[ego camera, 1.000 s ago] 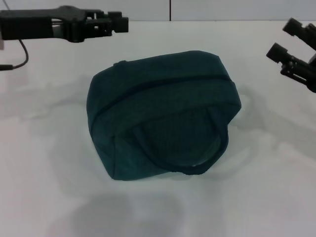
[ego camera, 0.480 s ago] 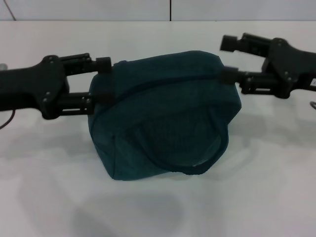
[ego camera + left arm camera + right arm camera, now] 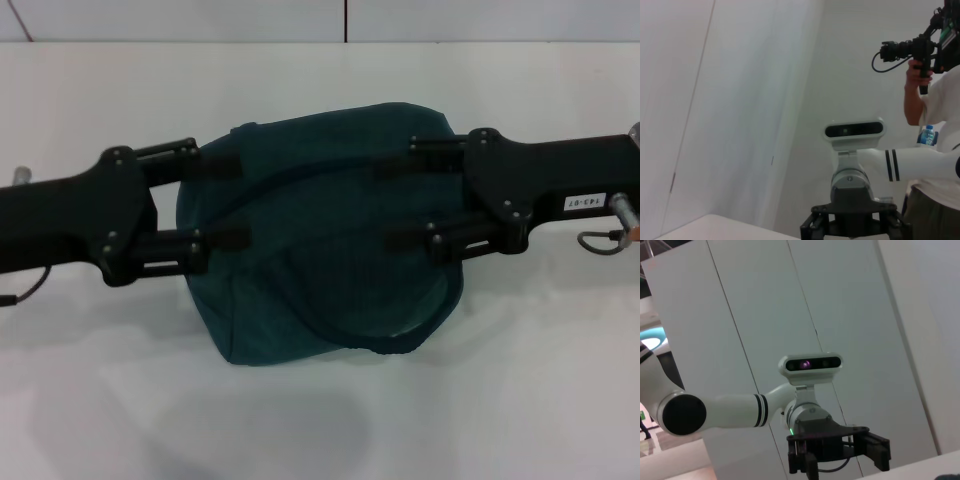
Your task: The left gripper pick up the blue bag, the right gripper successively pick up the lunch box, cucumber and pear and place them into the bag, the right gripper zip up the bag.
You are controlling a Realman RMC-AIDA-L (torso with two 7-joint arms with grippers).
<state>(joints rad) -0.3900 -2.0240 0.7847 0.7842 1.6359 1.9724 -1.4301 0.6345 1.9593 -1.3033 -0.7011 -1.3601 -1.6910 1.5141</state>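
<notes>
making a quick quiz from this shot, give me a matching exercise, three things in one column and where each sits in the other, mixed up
Things:
1. blue bag
2. left hand
3. right hand

Places and states:
a. reaching in over the bag's right half, fingers spread
b. lying closed on the white table between the two arms
c. over the bag's left edge, fingers spread

Pairs: 1-b, 2-c, 3-a

Only readable thing I can spot is a small white label (image 3: 583,203) stuck on the black body of the right arm (image 3: 560,185) in the head view. It shows some digits (upside down from this angle, looks like "143-01" but I wouldn't swear to it). Nothing legible anywhere else.
</notes>
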